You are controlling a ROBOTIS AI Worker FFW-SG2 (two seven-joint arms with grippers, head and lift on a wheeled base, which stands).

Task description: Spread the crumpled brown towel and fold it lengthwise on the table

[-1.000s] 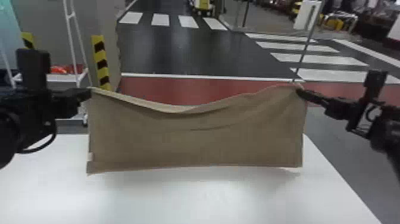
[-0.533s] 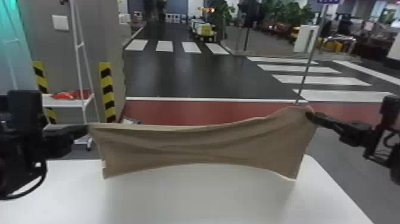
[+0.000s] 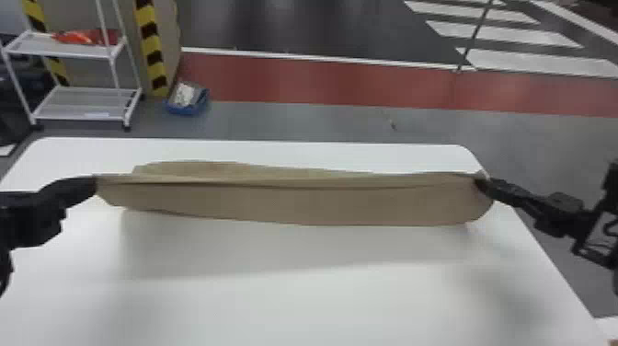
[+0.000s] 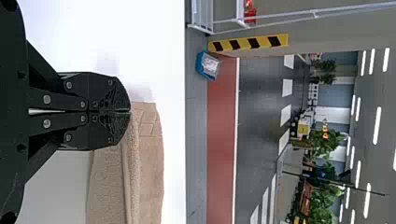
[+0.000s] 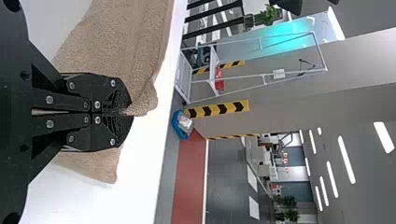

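Past the far edge of the white table [image 3: 276,303] we see grey floor, a red strip [image 3: 345,87] running across it, and a white cart [image 3: 66,103] standing beyond the table's far left corner. Our brown towel [image 3: 299,204] is stretched lengthwise over the far half of the table, with a paler back layer [image 3: 207,169] showing toward the table's far edge. We cannot tell how much of its lower edge touches the table.

The grip looks shallow to us, so pulling too hard toward the table's two sides could slip a corner free. Lowering one end ahead of the other would likely set the fold down skewed. The back layer might also tuck under and bunch if we drag the cloth across the table before it lies flat.

Over the table's left side, our left gripper [image 4: 130,112] has its fingers together, clamped on the towel's corner at the very tips. By the table's right edge, our right gripper [image 5: 131,114] pinches the opposite corner the same way, tips closed on cloth.
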